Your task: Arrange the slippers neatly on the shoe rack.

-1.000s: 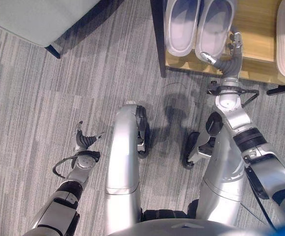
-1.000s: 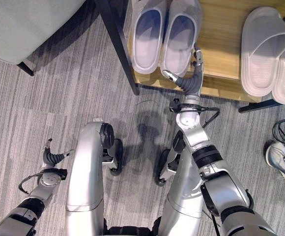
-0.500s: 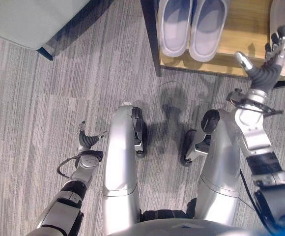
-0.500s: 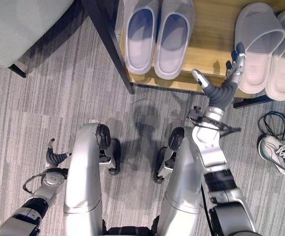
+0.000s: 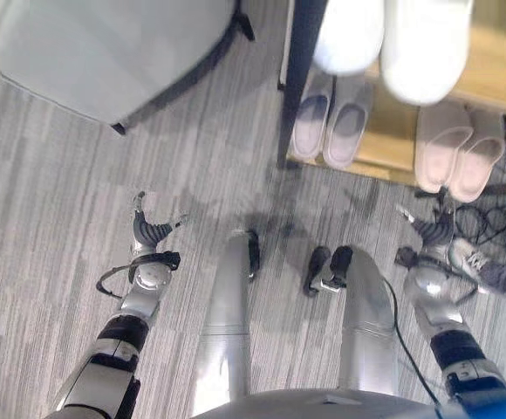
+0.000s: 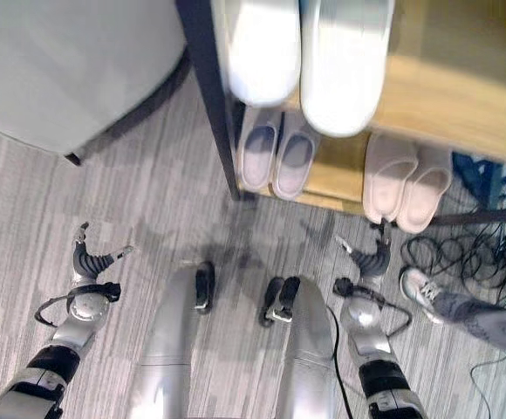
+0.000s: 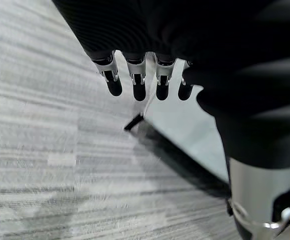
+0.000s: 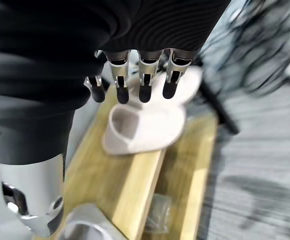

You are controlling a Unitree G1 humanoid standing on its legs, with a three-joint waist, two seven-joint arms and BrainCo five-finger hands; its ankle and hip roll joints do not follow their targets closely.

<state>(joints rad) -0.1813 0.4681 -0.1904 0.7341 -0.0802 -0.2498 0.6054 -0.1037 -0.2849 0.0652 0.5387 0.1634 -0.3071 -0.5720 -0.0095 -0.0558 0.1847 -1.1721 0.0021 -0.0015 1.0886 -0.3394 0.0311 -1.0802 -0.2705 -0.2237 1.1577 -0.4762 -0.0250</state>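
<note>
Currently, an inventory from where I stand, clock directions read from my head's view.

1. Shoe rack (image 6: 427,96), wood shelves on a dark frame, at 12 to 1 o'clock.
2. Lilac slippers (image 6: 276,157), a pair, lower shelf, toward 12 o'clock, heels pointing out to me, side by side and touching.
3. Pink slippers (image 6: 407,179), a pair, same shelf, at 1 o'clock, touching each other, a little fanned apart at the toes.
4. White slippers (image 6: 305,48), a pair, upper shelf, toes overhanging the front edge above the lilac pair.
5. My right hand (image 6: 373,258), over the carpet just short of the pink pair, fingers relaxed and straight, holding nothing.
6. My left hand (image 5: 151,229), at 9 o'clock over the carpet, fingers loosely spread, empty, moving.
7. Grey seat (image 5: 105,48) at 10 o'clock; a sneaker (image 6: 426,286) and loose black cables (image 6: 441,253) on the floor at 3 o'clock.

Risks, as I judge them: the white pair overhangs, so a knock to the rack could tip one off. A nudge to straighten the pink pair could push one askew or off the shelf's end. My right arm could snag the cables.

Writing: none I can read on any slipper.
</note>
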